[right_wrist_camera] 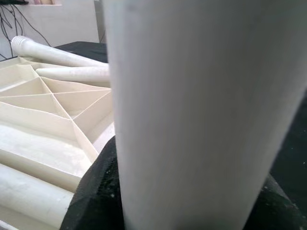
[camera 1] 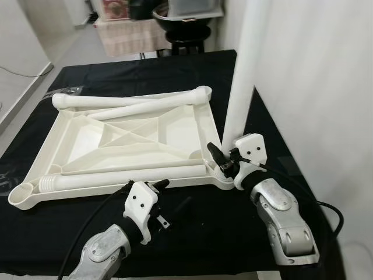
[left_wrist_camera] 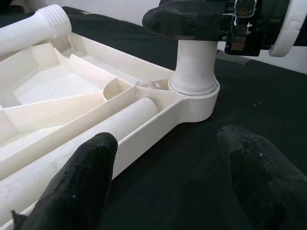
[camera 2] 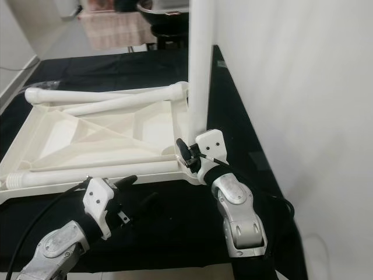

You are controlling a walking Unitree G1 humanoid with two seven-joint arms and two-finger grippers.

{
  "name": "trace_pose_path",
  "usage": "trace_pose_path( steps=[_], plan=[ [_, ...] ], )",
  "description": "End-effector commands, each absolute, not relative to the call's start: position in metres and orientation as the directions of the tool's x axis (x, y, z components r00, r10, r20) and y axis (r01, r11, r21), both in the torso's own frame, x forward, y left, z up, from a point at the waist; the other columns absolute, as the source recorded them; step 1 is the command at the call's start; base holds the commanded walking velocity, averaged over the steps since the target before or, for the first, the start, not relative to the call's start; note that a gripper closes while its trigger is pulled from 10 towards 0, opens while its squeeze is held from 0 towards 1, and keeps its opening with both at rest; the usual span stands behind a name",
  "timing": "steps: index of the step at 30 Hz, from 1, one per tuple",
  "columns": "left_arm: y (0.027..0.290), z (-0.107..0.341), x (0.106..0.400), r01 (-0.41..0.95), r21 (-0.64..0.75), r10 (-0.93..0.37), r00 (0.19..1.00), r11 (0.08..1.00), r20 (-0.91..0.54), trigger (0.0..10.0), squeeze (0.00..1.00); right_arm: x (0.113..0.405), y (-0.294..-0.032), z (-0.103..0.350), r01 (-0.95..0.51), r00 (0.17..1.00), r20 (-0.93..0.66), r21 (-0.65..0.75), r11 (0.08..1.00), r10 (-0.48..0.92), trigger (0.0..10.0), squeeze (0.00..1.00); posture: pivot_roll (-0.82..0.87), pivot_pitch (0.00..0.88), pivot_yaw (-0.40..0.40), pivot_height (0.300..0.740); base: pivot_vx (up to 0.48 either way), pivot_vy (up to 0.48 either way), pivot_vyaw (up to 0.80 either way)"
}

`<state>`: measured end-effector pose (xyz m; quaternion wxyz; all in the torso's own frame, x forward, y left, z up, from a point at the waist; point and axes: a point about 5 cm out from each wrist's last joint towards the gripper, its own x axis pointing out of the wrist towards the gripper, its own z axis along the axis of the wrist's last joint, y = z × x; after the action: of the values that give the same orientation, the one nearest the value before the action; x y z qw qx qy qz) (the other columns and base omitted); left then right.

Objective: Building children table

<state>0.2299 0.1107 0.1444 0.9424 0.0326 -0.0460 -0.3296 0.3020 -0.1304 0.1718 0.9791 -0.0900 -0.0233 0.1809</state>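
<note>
An upturned white tabletop (camera 1: pixel 134 137) is lying on a black cloth (camera 1: pixel 192 76). One upright table leg (camera 1: pixel 242 76) is being gripped in its corner socket by the right gripper (camera 1: pixel 224 158). Three loose legs (camera 1: pixel 128 100) are lying across the tabletop. The left gripper (left_wrist_camera: pixel 168 163) is being held wide apart, empty, near the edge. A tiled floor (camera 1: pixel 70 52) is visible beyond.

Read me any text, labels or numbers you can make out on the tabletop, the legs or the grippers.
No readable text.
Upturned tabletop: bare white plastic, no markings.
Upright leg held by the right gripper: plain.
Loose legs: plain.
Left gripper: no label visible.
Pink packaging in the background: print too blurred to read.
</note>
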Motion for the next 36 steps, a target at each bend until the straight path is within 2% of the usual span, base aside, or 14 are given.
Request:
trace_pose_path(
  steps=[1, 4, 6, 10, 11, 14, 18, 24, 25, 26, 27, 32, 35, 36],
  plan=[
    [0.115, 0.145, 0.23, 0.599, 0.096, -0.605, 0.794, 0.795, 0.057, 10.0, 0.0, 0.304, -0.137, 0.138, -0.368, 0.924, -0.157, -0.128, 0.921, 0.348, 10.0, 1.0, -0.07, 0.174, 0.055, 0.74, 0.0, 0.0, 0.0],
    [0.113, 0.146, 0.23, 0.6, 0.099, -0.606, 0.793, 0.794, 0.058, 10.0, 0.0, 0.311, -0.127, 0.155, -0.449, 0.892, -0.096, -0.063, 0.891, 0.442, 10.0, 1.0, -0.07, 0.172, 0.055, 0.74, 0.0, 0.0, 0.0],
    [0.111, 0.147, 0.23, 0.602, 0.099, -0.609, 0.791, 0.792, 0.06, 10.0, 0.0, 0.315, -0.115, 0.178, -0.572, 0.82, -0.001, -0.023, 0.82, 0.572, 10.0, 1.0, -0.07, 0.171, 0.052, 0.74, 0.0, 0.0, 0.0],
    [0.111, 0.148, 0.23, 0.603, 0.098, -0.61, 0.79, 0.791, 0.06, 10.0, 0.0, 0.316, -0.113, 0.185, -0.616, 0.787, 0.027, -0.018, 0.787, 0.616, 10.0, 1.0, -0.07, 0.171, 0.051, 0.74, 0.0, 0.0, 0.0],
    [0.109, 0.149, 0.23, 0.603, 0.097, -0.609, 0.79, 0.792, 0.064, 10.0, 0.0, 0.317, -0.112, 0.196, -0.76, 0.646, 0.03, -0.071, 0.647, 0.763, 10.0, 0.0, -0.07, 0.168, 0.047, 0.74, 0.0, 0.0, 0.0],
    [0.107, 0.15, 0.23, 0.599, 0.095, -0.605, 0.793, 0.795, 0.068, 10.0, 0.0, 0.32, -0.119, 0.202, -0.884, 0.451, -0.057, -0.165, 0.437, 0.89, 10.0, 0.0, -0.07, 0.165, 0.043, 0.74, 0.0, 0.0, 0.0],
    [0.106, 0.15, 0.23, 0.598, 0.095, -0.604, 0.794, 0.796, 0.068, 10.0, 0.0, 0.323, -0.121, 0.203, -0.897, 0.424, -0.075, -0.169, 0.408, 0.903, 10.0, 0.0, -0.07, 0.165, 0.043, 0.74, 0.0, 0.0, 0.0],
    [0.106, 0.149, 0.229, 0.596, 0.096, -0.602, 0.796, 0.797, 0.063, 10.0, 0.0, 0.339, -0.126, 0.21, -0.95, 0.303, -0.09, -0.106, 0.294, 0.949, 10.0, 0.0, -0.05, 0.16, 0.044, 0.74, 0.0, 0.0, 0.0],
    [0.106, 0.149, 0.229, 0.596, 0.097, -0.602, 0.796, 0.797, 0.061, 10.0, 0.0, 0.341, -0.126, 0.21, -0.955, 0.288, -0.096, -0.098, 0.279, 0.953, 2.8, 0.0, -0.05, 0.16, 0.044, 0.74, 0.0, 0.0, 0.0],
    [0.106, 0.149, 0.229, 0.596, 0.097, -0.602, 0.796, 0.797, 0.061, 10.0, 0.0, 0.341, -0.126, 0.21, -0.955, 0.288, -0.096, -0.098, 0.279, 0.953, 2.8, 0.0, -0.05, 0.16, 0.044, 0.74, 0.0, 0.0, 0.0],
    [0.107, 0.148, 0.228, 0.596, 0.098, -0.602, 0.796, 0.797, 0.058, 10.0, 0.0, 0.343, -0.128, 0.21, -0.963, 0.262, -0.097, -0.084, 0.255, 0.96, 0.0, 0.0, -0.05, 0.16, 0.047, 0.74, 0.0, 0.0, 0.0],
    [0.107, 0.146, 0.227, 0.596, 0.098, -0.602, 0.797, 0.797, 0.052, 10.0, 0.0, 0.346, -0.134, 0.208, -0.964, 0.26, -0.1, -0.081, 0.253, 0.96, 0.0, 0.0, -0.05, 0.159, 0.049, 0.74, 0.0, 0.0, 0.0],
    [0.107, 0.143, 0.226, 0.597, 0.097, -0.603, 0.796, 0.796, 0.046, 10.0, 0.0, 0.345, -0.143, 0.205, -0.944, 0.323, -0.104, -0.105, 0.313, 0.94, 0.0, 0.0, -0.05, 0.159, 0.046, 0.74, 0.0, 0.0, 0.0],
    [0.107, 0.141, 0.226, 0.598, 0.096, -0.604, 0.796, 0.796, 0.042, 10.0, 0.0, 0.343, -0.153, 0.202, -0.913, 0.401, -0.114, -0.13, 0.387, 0.909, 0.0, 0.0, -0.05, 0.162, 0.045, 0.74, 0.0, 0.0, 0.0]
  ],
)
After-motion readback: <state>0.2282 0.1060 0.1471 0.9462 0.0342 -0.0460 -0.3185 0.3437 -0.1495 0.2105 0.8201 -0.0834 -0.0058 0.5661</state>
